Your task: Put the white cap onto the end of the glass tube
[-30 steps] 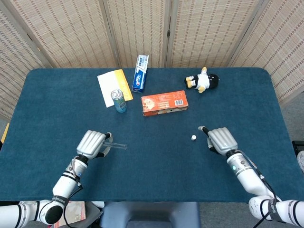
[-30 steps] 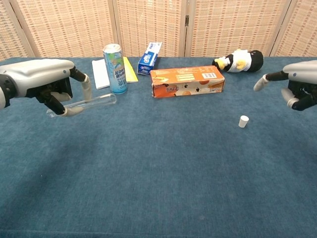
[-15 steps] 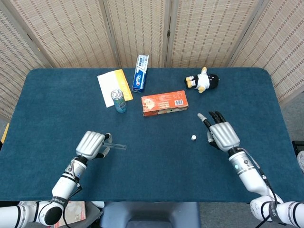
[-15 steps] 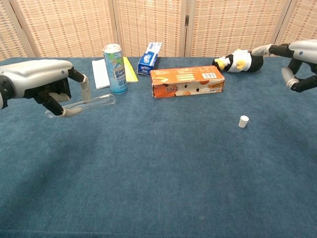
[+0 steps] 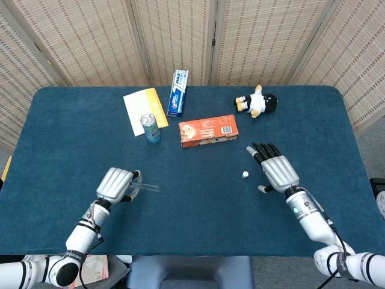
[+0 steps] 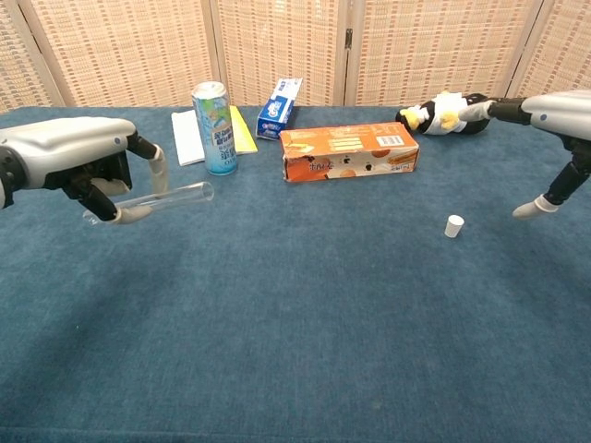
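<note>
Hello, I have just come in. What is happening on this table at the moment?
The robot's left hand holds a glass tube above the blue table, its open end pointing right. The right hand is open, fingers spread, just right of the white cap, which stands alone on the cloth, not yet picked up. So the cap is not on the tube.

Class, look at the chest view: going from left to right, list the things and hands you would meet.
Left hand → glass tube → drink can → toothpaste box → orange box → white cap → right hand.
</note>
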